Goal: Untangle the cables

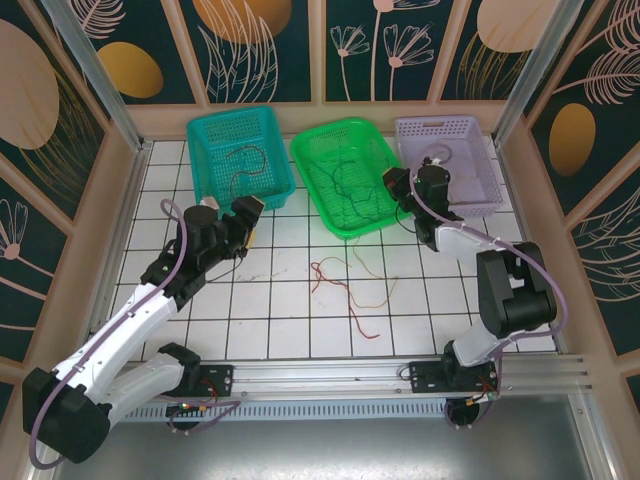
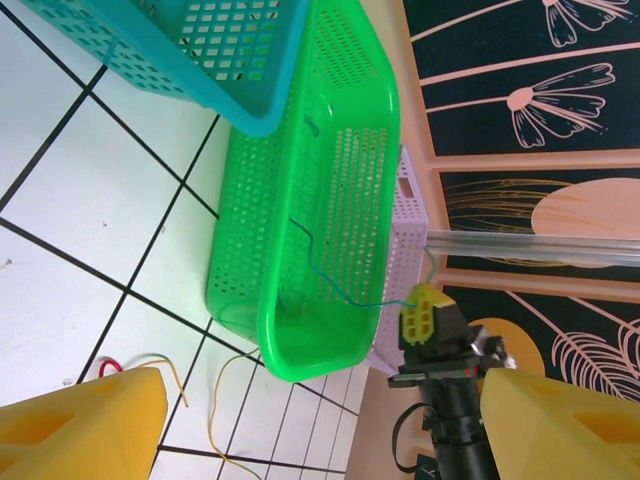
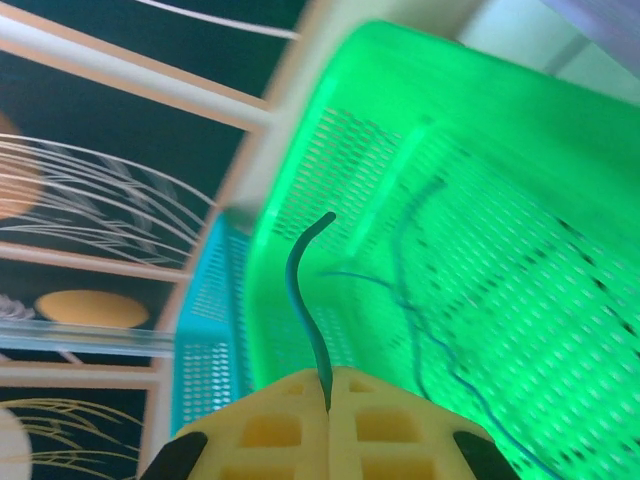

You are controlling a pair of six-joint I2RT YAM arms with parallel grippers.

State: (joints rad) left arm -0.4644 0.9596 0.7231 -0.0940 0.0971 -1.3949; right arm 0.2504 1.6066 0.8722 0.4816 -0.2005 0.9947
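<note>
Two arms, the left (image 1: 130, 320) and the right (image 1: 510, 290), reach out from the near edge of a white tiled desk (image 1: 250, 320). On the open tiles between the two sets of jaws, nearer the bases than either, a red cable (image 2: 105, 366) and a tan cable (image 2: 211, 410) lie loose. Seen from the left wrist, they rest on the desk just ahead of the left jaws.

The left jaws stand wide open with nothing between them, just short of the near right corner of a teal basket (image 1: 205, 160). The right jaws are clamped on a green cable (image 3: 300, 270), which rises from the seam between the yellow pads (image 3: 260, 430). From the right jaws it stretches over the rim of the green basket (image 2: 350, 120), just to their left, and runs down inside. More green cables (image 1: 352, 185) lie there in a loose heap.

Beyond the left jaws, a brown cable (image 1: 245, 165) curls on the floor of the teal basket. To the right of the right jaws, just beside the green basket, stands a lavender basket (image 1: 470, 185). Dark panels (image 1: 270, 50) painted with flowers and leaves wall the far side of the desk.
</note>
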